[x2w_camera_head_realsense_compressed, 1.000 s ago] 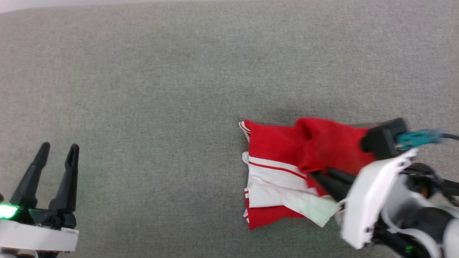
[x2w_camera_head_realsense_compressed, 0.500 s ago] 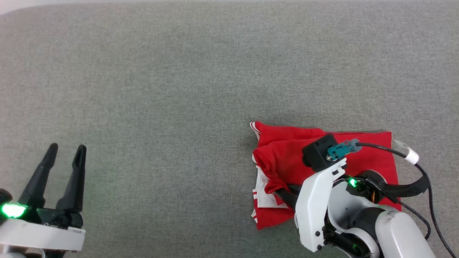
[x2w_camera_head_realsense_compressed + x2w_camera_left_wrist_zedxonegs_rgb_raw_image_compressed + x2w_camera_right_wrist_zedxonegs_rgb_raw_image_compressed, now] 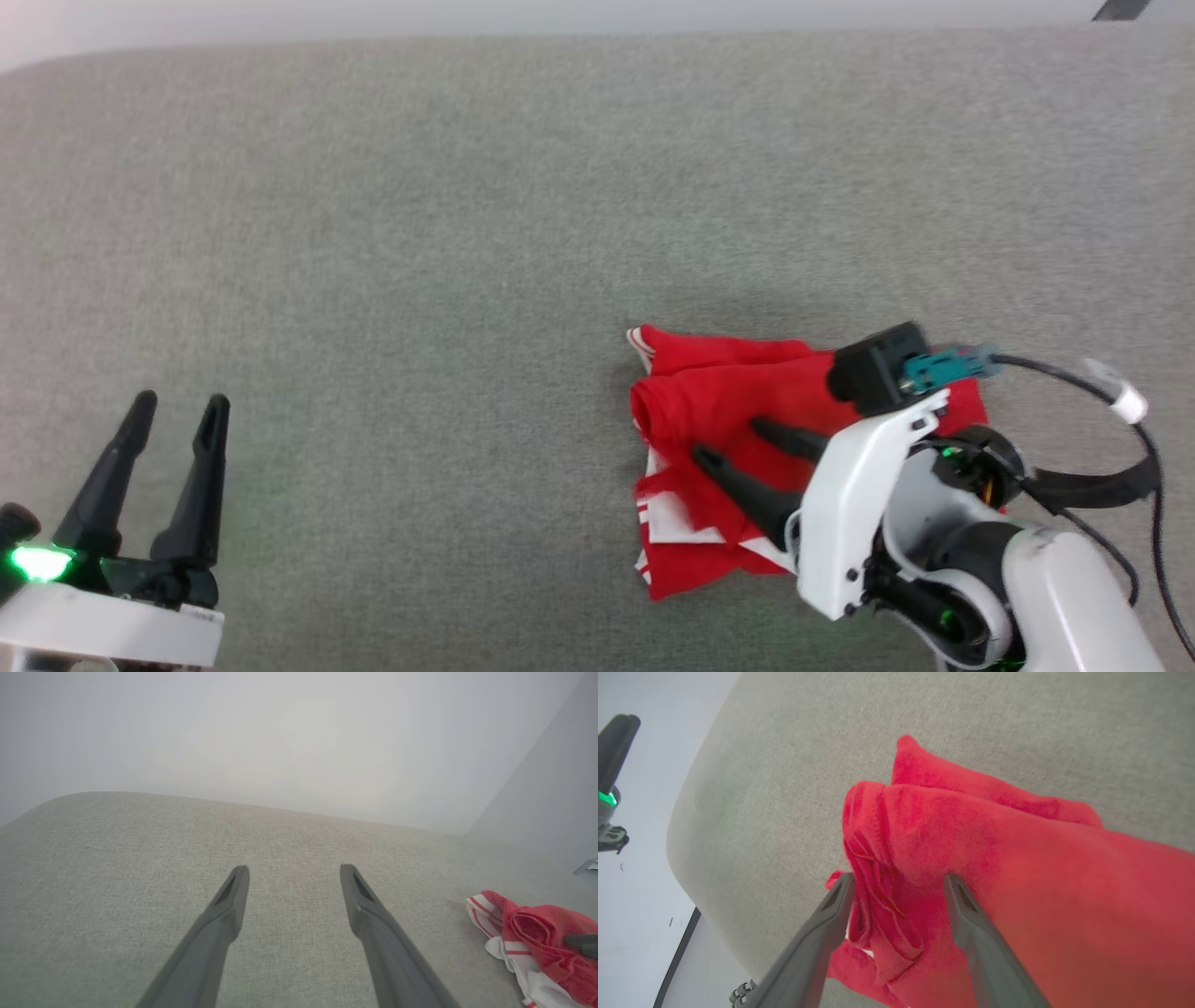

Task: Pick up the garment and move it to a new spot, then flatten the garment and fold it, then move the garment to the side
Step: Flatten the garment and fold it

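Bench (image 3: 420, 233): grey fabric surface that carries everything. Most of it is bare, so you have room on either side.
Garment (image 3: 709, 392): it lies on the right part of the bench as a loosely folded bundle. Red cloth is on top and rolled over at its left edge, with white sleeve and striped trim poking out below. Judging by the compact shape and the fold just laid over to the left, you look to be at the folding stage, though the bundle is rumpled rather than neat.
Right gripper (image 3: 725, 440): it hovers over the garment's near left part with its jaws spread wide and pinching nothing. That suits cloth resting on the bench under its own weight.
Left gripper (image 3: 181, 401): it is parked at the near left, well apart from the garment, with its jaws also spread and nothing between them. There it keeps out of your right arm's way.
Gap between the jaws: in the right wrist view (image 3: 897, 877) the rolled red edge runs up between the two fingers, with cloth beneath both. You cannot tell whether the tips touch the fabric.
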You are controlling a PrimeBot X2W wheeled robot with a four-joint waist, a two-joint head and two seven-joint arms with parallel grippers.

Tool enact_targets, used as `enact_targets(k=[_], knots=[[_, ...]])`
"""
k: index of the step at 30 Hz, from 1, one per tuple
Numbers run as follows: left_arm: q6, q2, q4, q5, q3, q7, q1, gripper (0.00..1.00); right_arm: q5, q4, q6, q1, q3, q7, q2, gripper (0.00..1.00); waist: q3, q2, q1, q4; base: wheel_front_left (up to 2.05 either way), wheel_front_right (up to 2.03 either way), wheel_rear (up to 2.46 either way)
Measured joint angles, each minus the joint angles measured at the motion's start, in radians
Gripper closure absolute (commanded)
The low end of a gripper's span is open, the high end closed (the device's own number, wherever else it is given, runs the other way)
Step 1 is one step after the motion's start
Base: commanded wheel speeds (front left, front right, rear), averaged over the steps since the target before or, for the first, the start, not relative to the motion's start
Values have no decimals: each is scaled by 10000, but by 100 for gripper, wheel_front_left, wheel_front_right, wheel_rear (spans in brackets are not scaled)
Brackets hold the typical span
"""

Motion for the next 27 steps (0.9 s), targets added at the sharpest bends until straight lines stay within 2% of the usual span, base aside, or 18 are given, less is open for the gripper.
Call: enact_targets(k=[7, 14, 21, 27], knots=[[0, -125, 111, 73, -63, 0, 191, 0, 270, 255, 0, -54, -583, -1032, -86, 0, -441, 0, 0, -347, 0, 0, 0], [0, -316, 384, 125, 171, 0, 386, 0, 17, 1442, 0, -208, -901, -3983, -435, 0, -895, 0, 0, -650, 0, 0, 0], [0, -648, 759, 362, 573, 0, 664, 0, -736, 2681, 0, -220, -1218, -7064, -690, 0, -1367, 0, 0, -889, 0, 0, 0], [0, -1055, 842, 568, 980, 0, 1222, 0, -953, 3342, 0, 92, -1258, -8746, -930, 0, -1879, 0, 0, -1040, 0, 0, 0]])
